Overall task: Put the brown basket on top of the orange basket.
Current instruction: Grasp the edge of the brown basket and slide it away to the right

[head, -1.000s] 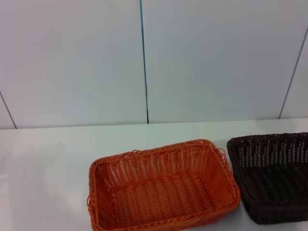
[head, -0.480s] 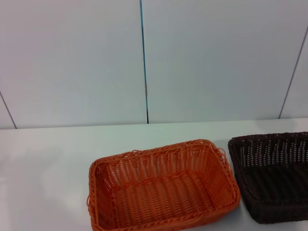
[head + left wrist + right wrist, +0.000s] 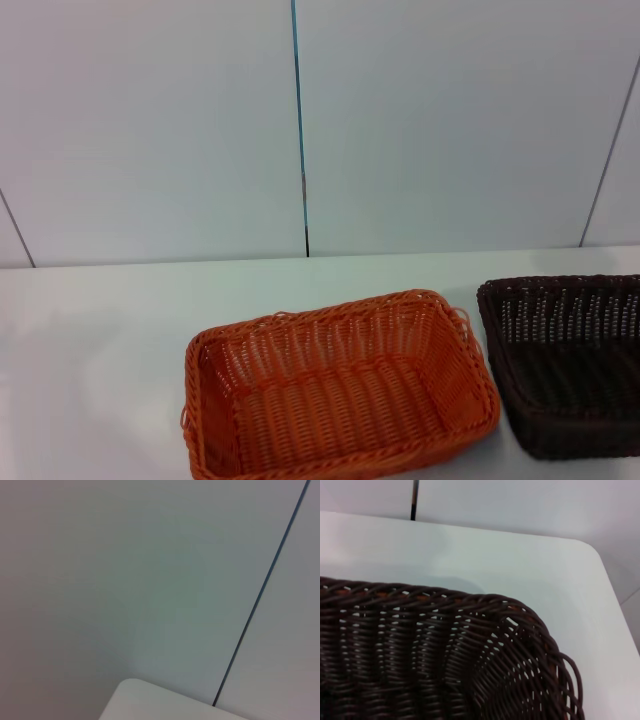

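Brown basket point(image 3: 575, 365): rectangular, dark woven wicker, sloped open-weave sides, braided rim; sits on the white table point(image 3: 100, 330) at the robot's right, cut off by the head view's right edge. The right wrist view shows one rounded corner point(image 3: 520, 625) close up, with a loose strand looping out from the rim and white table showing through the weave; that corner lies near the table's rounded corner.

Orange basket point(image 3: 340, 385): same shape and weave, bright orange, just beside the brown one with a narrow strip of table between them; its near edge is cut off at the bottom of the head view. Open table lies to its left and behind both baskets.

White panelled wall point(image 3: 450, 120), with dark vertical seams, rises behind the table.

Neither gripper appears in any view, so whether they are released or clenched cannot be told.
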